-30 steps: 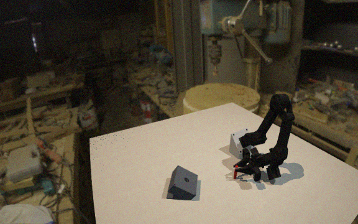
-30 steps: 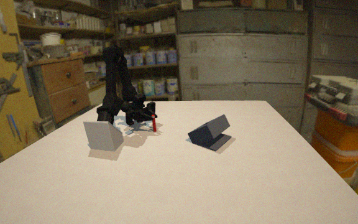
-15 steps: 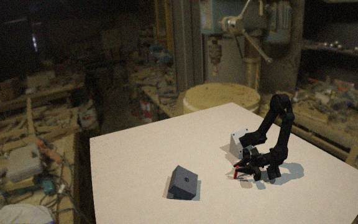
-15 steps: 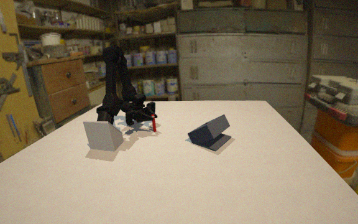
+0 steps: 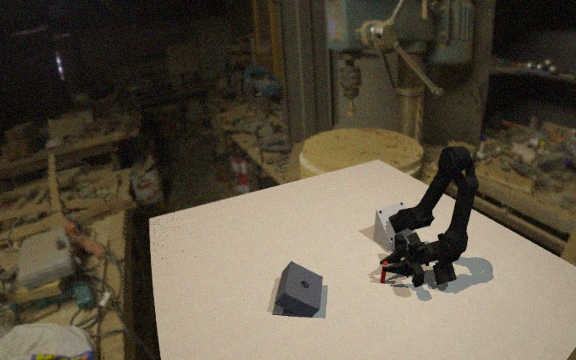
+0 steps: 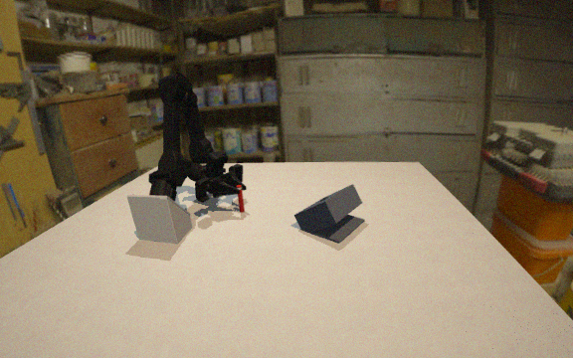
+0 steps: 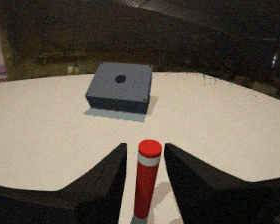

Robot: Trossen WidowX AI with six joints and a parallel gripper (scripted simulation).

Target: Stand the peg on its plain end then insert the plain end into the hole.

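Observation:
The red peg (image 5: 383, 276) (image 6: 241, 201) (image 7: 145, 186) stands about upright on the table, its white-banded end up and its plain end down. My gripper (image 5: 385, 265) (image 6: 242, 187) (image 7: 145, 149) is open around its upper part, one finger on each side. In the wrist view a gap shows between the peg and each fingertip. The dark grey sloped panel (image 5: 293, 296) (image 6: 327, 211) (image 7: 103, 88) stands apart from the peg, ahead of the gripper. Its one round hole (image 5: 305, 284) (image 7: 120, 79) is empty; the exterior view does not show the hole.
A light grey wedge-shaped block (image 5: 383, 231) (image 6: 153, 219) with small dark dots at its corners stands beside the arm, close to the forearm in the top view. The pale table (image 5: 228, 245) (image 6: 277, 293) (image 7: 46, 135) carries the arm, both blocks and the peg.

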